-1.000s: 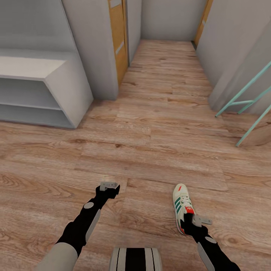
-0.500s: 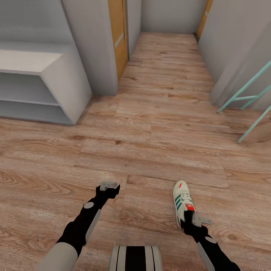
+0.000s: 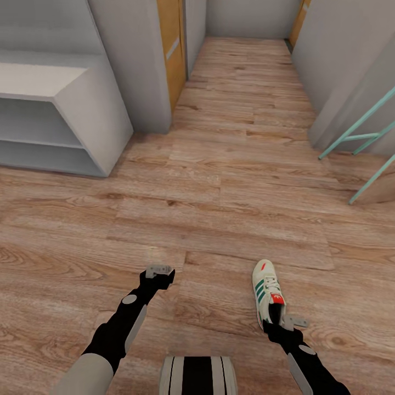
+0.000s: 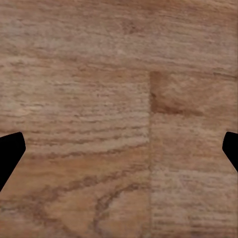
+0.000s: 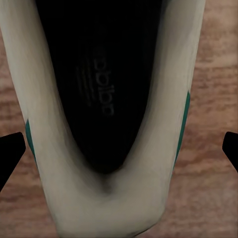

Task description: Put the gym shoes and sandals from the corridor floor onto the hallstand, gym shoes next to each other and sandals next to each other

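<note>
One gym shoe [image 3: 267, 289], cream with green stripes and a red tongue tab, lies on the corridor floor [image 3: 219, 181] at the lower right, toe pointing away from me. My right gripper [image 3: 276, 325] is at its heel, open. In the right wrist view the shoe [image 5: 54, 99] and its dark insole lie between the two spread fingertips [image 5: 10, 151]. My left gripper [image 3: 159, 270] hangs open over bare planks [image 4: 99, 99], holding nothing. The sandals are out of view. At the left stands a pale bench unit [image 3: 82, 104] with two low open shelves; I cannot tell whether it is the hallstand.
The corridor runs ahead between grey walls with orange doors [image 3: 171, 49]. A mint-green slanted frame [image 3: 356, 140] leans at the right. My own base [image 3: 197, 376] shows at the bottom middle.
The whole view has shifted a little upward, so the camera moved. The right gripper has come closer onto the shoe's heel. The left arm holds the same place.
</note>
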Available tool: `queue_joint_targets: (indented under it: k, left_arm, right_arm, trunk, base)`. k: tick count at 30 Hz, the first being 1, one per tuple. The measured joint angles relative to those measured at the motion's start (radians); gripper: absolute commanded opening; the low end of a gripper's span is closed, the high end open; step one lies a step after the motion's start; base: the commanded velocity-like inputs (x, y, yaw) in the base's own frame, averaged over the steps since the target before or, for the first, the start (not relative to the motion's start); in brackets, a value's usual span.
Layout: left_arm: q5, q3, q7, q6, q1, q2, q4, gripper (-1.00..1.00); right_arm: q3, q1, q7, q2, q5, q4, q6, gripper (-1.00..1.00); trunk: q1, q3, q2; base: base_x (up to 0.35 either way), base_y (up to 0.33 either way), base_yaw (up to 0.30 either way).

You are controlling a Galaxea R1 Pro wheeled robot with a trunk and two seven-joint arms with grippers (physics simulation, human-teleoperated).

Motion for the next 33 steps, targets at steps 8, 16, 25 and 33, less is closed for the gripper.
queue_joint_targets:
  k: [8, 16, 25, 33]
  left_arm:
    - [0.0, 0.0, 0.0, 0.0, 0.0, -0.001, 0.0, 1.0]
    - [0.0, 0.0, 0.0, -0.001, 0.0, -0.001, 0.0, 1.0]
    - [0.0, 0.0, 0.0, 0.0, 0.001, 0.0, 0.0, 1.0]
    - [0.0, 0.0, 0.0, 0.0, 0.0, 0.0, 0.001, 1.0]
  right_arm:
    - [0.0, 0.0, 0.0, 0.0, 0.0, 0.0, 0.0, 1.0]
    - [0.0, 0.0, 0.0, 0.0, 0.0, 0.0, 0.0, 1.0]
    - [0.0, 0.0, 0.0, 0.0, 0.0, 0.0, 0.001, 1.0]
    - [-0.001, 0.0, 0.0, 0.0, 0.0, 0.0, 0.001, 1.0]
  trunk:
    - [0.002, -0.021, -0.001]
    - [0.003, -0.036, -0.002]
    - [0.003, -0.038, -0.002]
    - [0.003, -0.038, -0.002]
  base:
    - [0.0, 0.0, 0.0]
    - [0.0, 0.0, 0.0]
    - [0.0, 0.0, 0.0]
    - [0.0, 0.0, 0.0]
